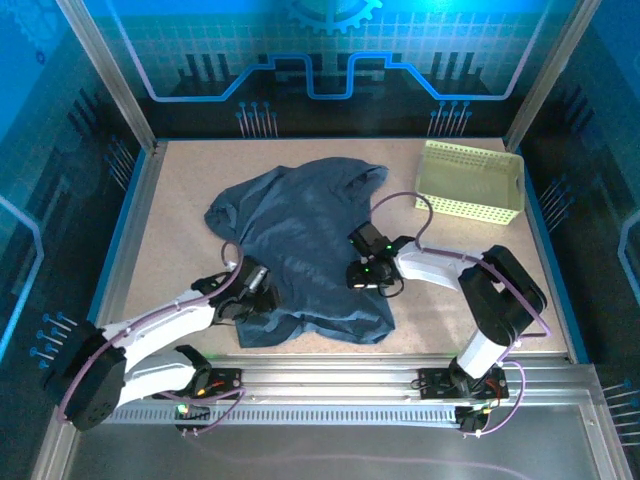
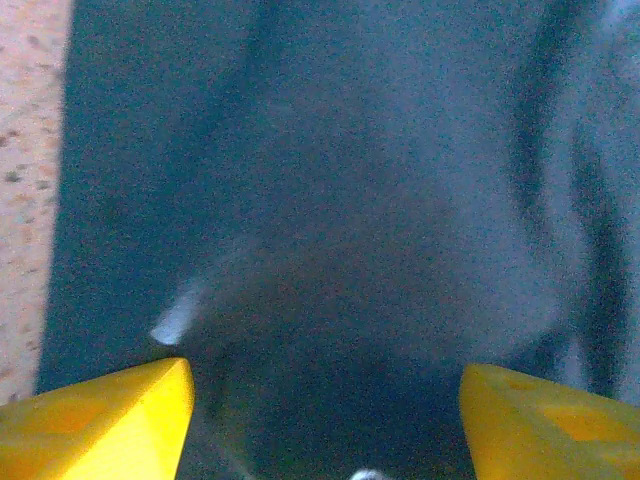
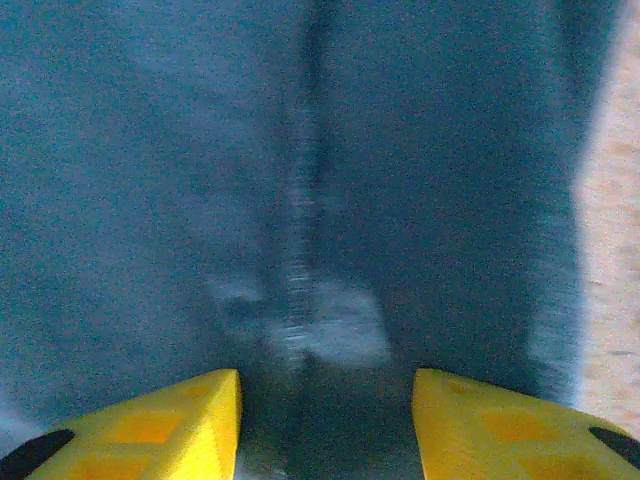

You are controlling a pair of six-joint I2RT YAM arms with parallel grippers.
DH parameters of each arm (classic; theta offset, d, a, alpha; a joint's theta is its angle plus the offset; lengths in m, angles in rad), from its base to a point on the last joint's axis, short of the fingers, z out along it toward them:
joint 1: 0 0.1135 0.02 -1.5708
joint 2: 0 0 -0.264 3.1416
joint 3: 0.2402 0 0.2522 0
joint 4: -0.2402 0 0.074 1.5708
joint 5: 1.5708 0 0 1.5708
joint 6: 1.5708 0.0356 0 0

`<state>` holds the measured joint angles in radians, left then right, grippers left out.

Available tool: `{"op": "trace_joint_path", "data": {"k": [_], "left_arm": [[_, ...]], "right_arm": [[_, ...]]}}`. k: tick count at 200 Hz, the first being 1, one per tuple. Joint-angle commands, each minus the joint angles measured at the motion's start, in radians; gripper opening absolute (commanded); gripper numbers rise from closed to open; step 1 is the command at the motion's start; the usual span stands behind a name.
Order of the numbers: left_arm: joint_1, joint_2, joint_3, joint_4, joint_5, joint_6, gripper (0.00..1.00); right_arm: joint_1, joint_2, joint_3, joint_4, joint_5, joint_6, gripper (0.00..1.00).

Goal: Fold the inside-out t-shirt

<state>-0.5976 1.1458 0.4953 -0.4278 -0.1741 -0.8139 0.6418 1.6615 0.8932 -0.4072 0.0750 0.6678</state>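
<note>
t-shirt [image 1: 300,235] beneath left hand [image 1: 260,284], right hand [image 1: 359,272], fingers apart

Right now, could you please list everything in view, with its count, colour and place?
dark slate-blue wrinkled fabric t-shirt: one, slate-blue, spread across the table's centre.
pale yellow-green perforated plastic basket: one, yellow-green, far right corner, apart from the shirt.
speckled tan table: one, tan, under everything.
left end effector: one, yellow fingers, open over the shirt's near left part.
right end effector: one, yellow fingers, open over the shirt's right side.
</note>
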Motion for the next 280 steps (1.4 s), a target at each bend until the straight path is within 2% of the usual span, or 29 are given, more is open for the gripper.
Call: {"op": "trace_joint_path", "data": {"k": [1, 36, 66, 88, 113, 135, 152, 177, 197, 215, 246, 280], "left_arm": [[0.006, 0.073, 0.004, 0.087, 0.036, 0.003, 0.71], [0.006, 0.251, 0.083, 0.164, 0.039, 0.07, 0.71], [0.005, 0.369, 0.185, 0.142, -0.006, 0.13, 0.71], [0.004, 0.358, 0.222, 0.076, -0.041, 0.132, 0.73], [-0.017, 0.268, 0.22, -0.023, -0.074, 0.124, 0.75], [-0.123, 0.159, 0.241, -0.176, -0.189, 0.125, 0.77], [-0.249, 0.103, 0.273, -0.276, -0.278, 0.134, 0.78], [-0.411, 0.113, 0.299, -0.325, -0.317, 0.147, 0.83], [-0.496, 0.182, 0.327, -0.323, -0.35, 0.169, 0.86], [-0.527, 0.28, 0.373, -0.321, -0.391, 0.191, 0.89], [-0.524, 0.405, 0.438, -0.284, -0.485, 0.231, 0.9], [-0.491, 0.503, 0.482, -0.228, -0.493, 0.294, 0.89]], "right_arm": [[-0.074, 0.01, -0.057, -0.005, 0.037, 0.05, 0.49], [-0.172, -0.021, -0.139, 0.024, 0.052, 0.087, 0.49], [-0.217, -0.038, -0.137, 0.059, 0.016, 0.08, 0.49], [-0.204, -0.089, -0.103, 0.032, 0.052, 0.053, 0.5], [-0.203, -0.175, -0.077, -0.028, 0.091, 0.004, 0.53], [-0.168, -0.268, -0.07, -0.086, 0.104, -0.043, 0.57], [-0.087, -0.347, -0.069, -0.143, 0.145, -0.065, 0.6], [-0.014, -0.43, -0.095, -0.199, 0.174, -0.032, 0.61], [0.017, -0.497, -0.147, -0.198, 0.176, 0.012, 0.61], [0.05, -0.545, -0.191, -0.184, 0.182, 0.042, 0.61], [0.091, -0.575, -0.226, -0.183, 0.206, 0.076, 0.62], [0.103, -0.597, -0.243, -0.186, 0.213, 0.087, 0.62]]}}
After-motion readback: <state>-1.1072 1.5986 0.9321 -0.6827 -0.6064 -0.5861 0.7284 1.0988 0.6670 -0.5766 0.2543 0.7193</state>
